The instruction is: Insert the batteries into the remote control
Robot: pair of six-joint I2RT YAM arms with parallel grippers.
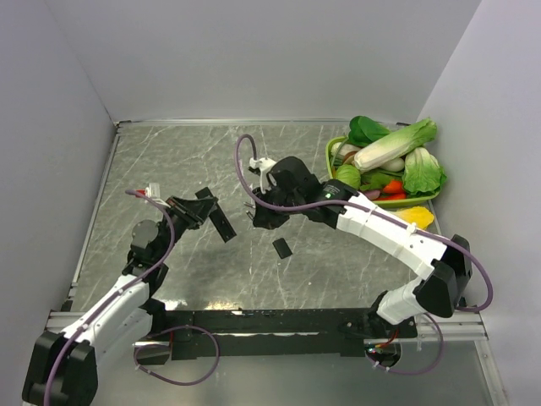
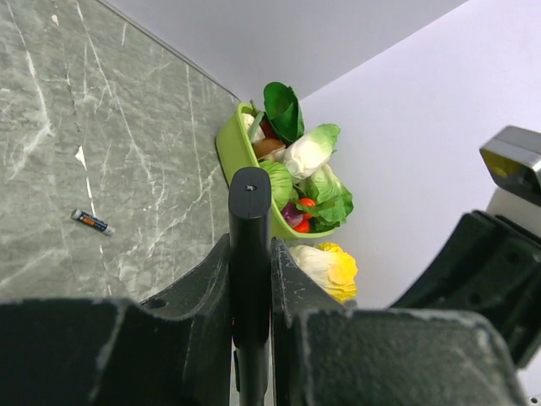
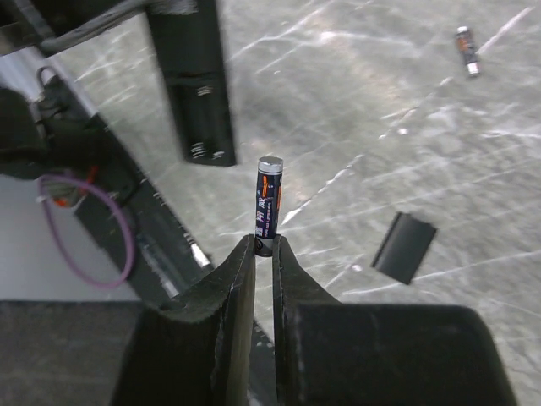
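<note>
Right gripper [image 3: 263,250] is pinching one battery [image 3: 269,203] upright by its lower end, near the remote control [image 3: 199,93], whose open battery bay shows. Left gripper [image 2: 250,258] clamps that remote tight. The second battery [image 3: 466,51] lies loose on the marble table [image 3: 355,110], well apart from the black cover [image 3: 405,247].

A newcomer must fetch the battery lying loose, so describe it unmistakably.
On the grey marble table, find the flat black cover. Lying apart from it on bare stone is the loose battery, a tiny dark cylinder on its side, untouched, unlike the upright battery pinched in the right gripper.
</note>
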